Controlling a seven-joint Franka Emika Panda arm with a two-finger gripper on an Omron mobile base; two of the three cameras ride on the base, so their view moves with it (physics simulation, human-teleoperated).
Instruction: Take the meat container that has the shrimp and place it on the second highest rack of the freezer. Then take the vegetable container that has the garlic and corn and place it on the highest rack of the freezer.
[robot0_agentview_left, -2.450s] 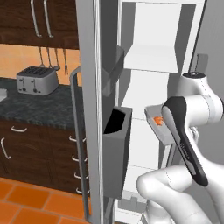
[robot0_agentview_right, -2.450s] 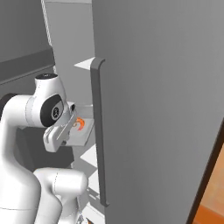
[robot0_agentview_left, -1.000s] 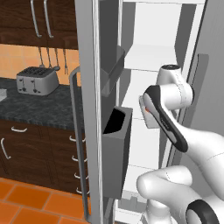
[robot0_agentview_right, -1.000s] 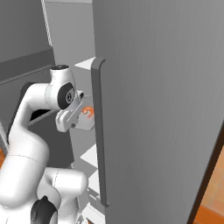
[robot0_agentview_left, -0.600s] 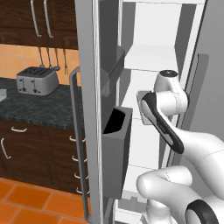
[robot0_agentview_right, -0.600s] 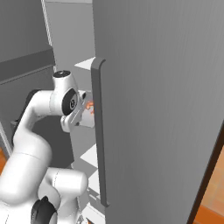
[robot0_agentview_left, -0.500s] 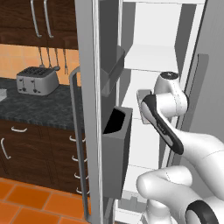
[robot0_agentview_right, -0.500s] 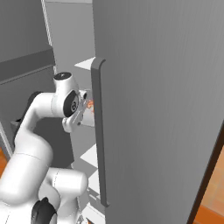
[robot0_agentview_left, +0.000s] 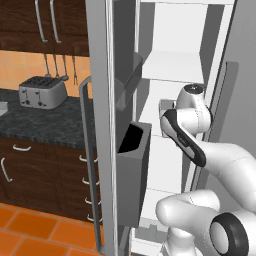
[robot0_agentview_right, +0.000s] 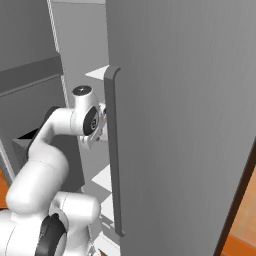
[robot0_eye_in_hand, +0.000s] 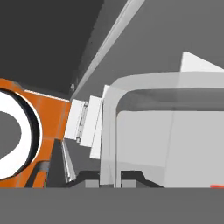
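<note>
1. Gripper (robot0_eye_in_hand: 109, 175) clamped on the rim of a clear container (robot0_eye_in_hand: 166, 131).
2. Container held inside the open freezer (robot0_agentview_left: 175, 60), in front of a white shelf (robot0_agentview_left: 172, 75).
3. Toaster (robot0_agentview_left: 42, 92) on the counter (robot0_agentview_left: 45, 125), well left.

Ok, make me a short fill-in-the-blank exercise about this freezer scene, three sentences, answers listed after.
1. The freezer door stands ____.
2. On the dark counter to the left sits a silver ____.
3. In the hand view, the fingers are closed on the rim of a clear ____.

Missing words: open; toaster; container
</note>
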